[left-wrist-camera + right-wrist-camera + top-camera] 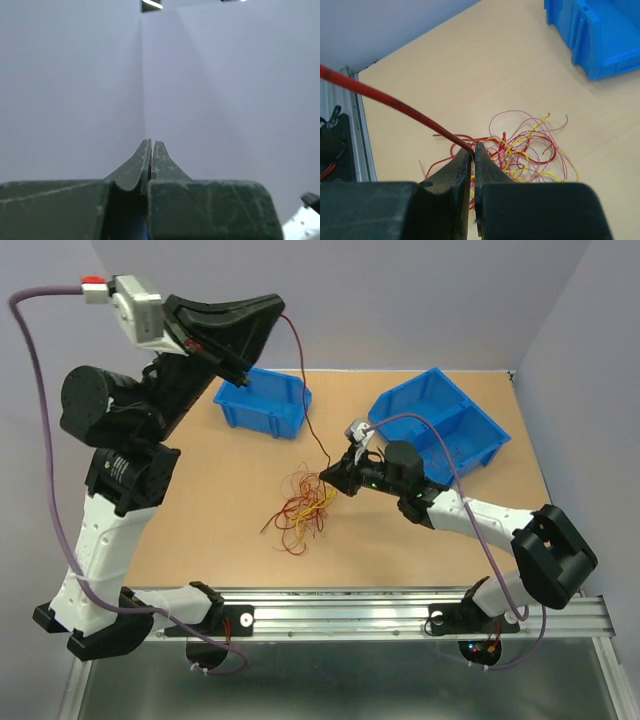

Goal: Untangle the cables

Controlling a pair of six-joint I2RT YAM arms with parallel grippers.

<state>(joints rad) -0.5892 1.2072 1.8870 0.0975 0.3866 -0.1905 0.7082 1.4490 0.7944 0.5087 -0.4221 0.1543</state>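
The cables lie as a loose tangle point(300, 510) of thin yellow, orange and red wires on the tan table; the right wrist view shows the tangle point(525, 150) just beyond my fingers. One dark red cable point(303, 390) runs up out of it in a slack curve. My left gripper point(275, 305) is raised high at the back left and shut on that cable's upper end. In the left wrist view the left gripper point(151, 142) faces the wall, jaws pressed together, and the wire is hidden. My right gripper point(328, 477) hovers at the tangle's far edge. The right gripper point(474, 146) is shut on the red cable point(385, 95).
A small blue bin point(262, 403) stands at the back, under the left arm. A larger divided blue bin point(440, 425) sits at the back right, and the small bin's corner point(595, 35) shows in the right wrist view. A metal rail point(400, 615) runs along the near table edge.
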